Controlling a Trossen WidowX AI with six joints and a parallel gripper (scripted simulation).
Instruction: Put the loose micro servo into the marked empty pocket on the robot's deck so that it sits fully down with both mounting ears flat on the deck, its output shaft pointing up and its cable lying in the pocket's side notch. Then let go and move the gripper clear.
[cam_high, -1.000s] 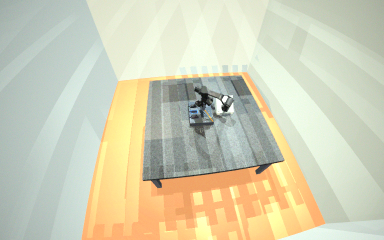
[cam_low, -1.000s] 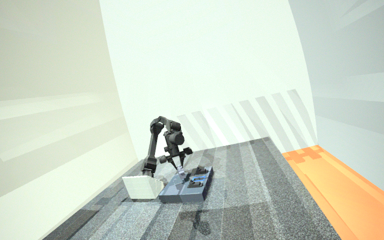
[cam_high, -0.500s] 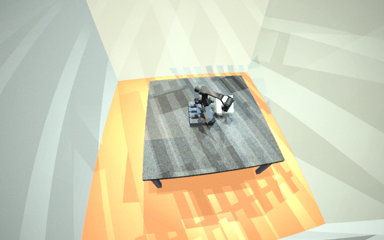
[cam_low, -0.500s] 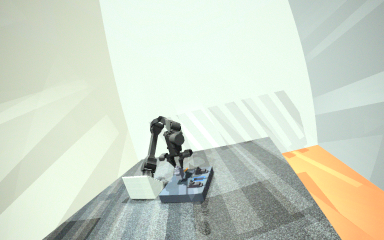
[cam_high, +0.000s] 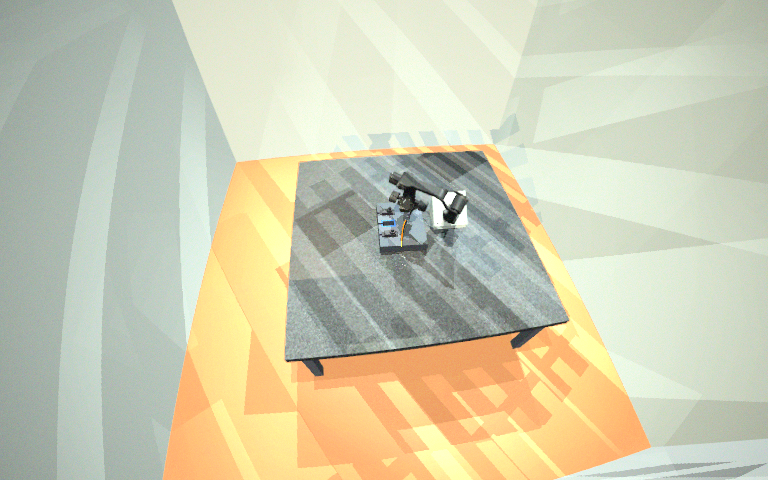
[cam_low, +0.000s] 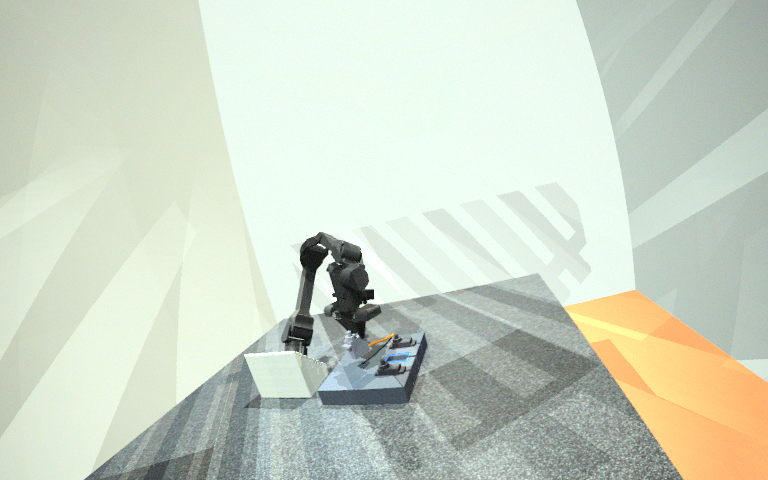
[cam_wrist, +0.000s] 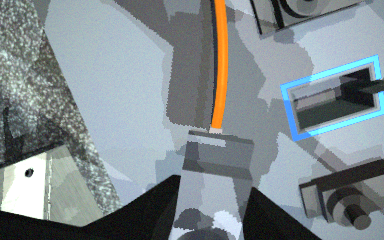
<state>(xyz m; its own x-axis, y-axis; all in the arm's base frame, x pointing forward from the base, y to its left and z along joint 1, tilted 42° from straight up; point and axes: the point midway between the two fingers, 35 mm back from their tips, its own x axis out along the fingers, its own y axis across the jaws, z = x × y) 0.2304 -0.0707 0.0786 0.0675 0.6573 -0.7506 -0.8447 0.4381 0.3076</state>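
Note:
My gripper (cam_wrist: 211, 189) (cam_low: 355, 333) is shut on the loose micro servo (cam_wrist: 218, 161) (cam_low: 353, 345), holding it above the robot's deck (cam_wrist: 85, 80) (cam_low: 353, 378) (cam_high: 416, 240). In the wrist view the servo is pale grey between the dark fingers. Its orange cable (cam_wrist: 222, 65) (cam_high: 403, 230) (cam_low: 379, 341) runs away from its far end over the deck. The empty pocket (cam_wrist: 320, 116), inside a bright blue outline (cam_wrist: 289, 113) (cam_low: 387, 359), lies to the right of the servo in the wrist view. The output shaft's direction and the servo's exact height are unclear.
Dark fitted servos flank the pocket, one at the lower right (cam_wrist: 345, 200) (cam_low: 390, 368) in the wrist view and one at its top edge (cam_wrist: 300, 6) (cam_low: 403, 341). A white block (cam_high: 438, 217) (cam_low: 280, 376) (cam_wrist: 22, 197) stands beside the deck at the arm's base.

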